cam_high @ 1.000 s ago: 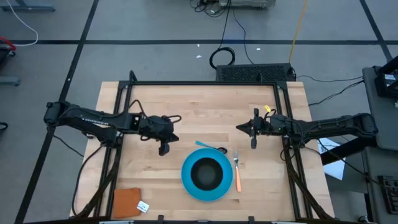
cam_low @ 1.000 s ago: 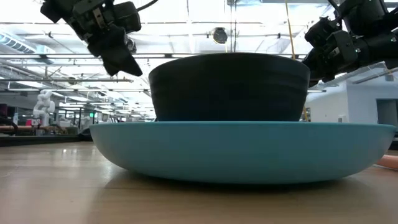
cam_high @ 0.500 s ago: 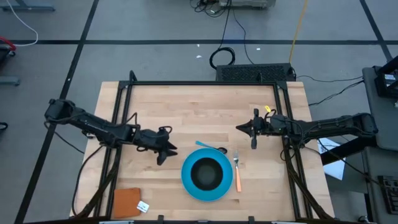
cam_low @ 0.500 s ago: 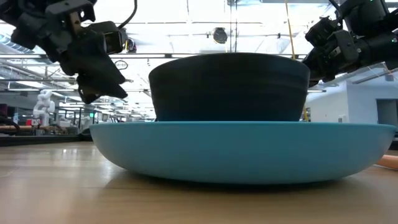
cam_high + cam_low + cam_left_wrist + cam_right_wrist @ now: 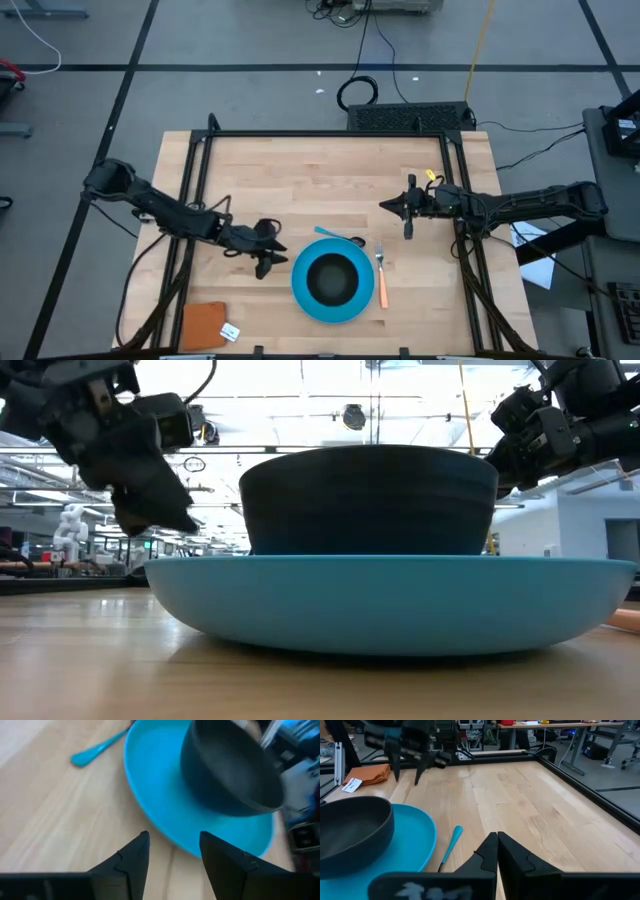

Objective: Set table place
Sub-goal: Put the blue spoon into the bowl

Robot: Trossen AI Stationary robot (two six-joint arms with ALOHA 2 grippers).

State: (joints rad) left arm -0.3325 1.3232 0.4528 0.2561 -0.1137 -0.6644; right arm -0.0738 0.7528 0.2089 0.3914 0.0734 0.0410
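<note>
Round bright-blue plate [image 5: 327, 296] sat near the table's [image 5: 300, 180] front edge — the left gripper [image 5: 171, 851], parted and empty, should straddle its rim squarely.

You've got one table [image 5: 300, 170]. On it: one blue plate [image 5: 303, 294], one black bowl [image 5: 331, 279] sitting in that plate, one fork [image 5: 381, 275] at the plate's 3 o'clock, one spoon [image 5: 335, 236] at its 12 o'clock, one orange cloth [image 5: 203, 325] with one white tag [image 5: 230, 332]. Two arms, so two grippers: left gripper [image 5: 264, 262], right gripper [image 5: 386, 206].
</note>
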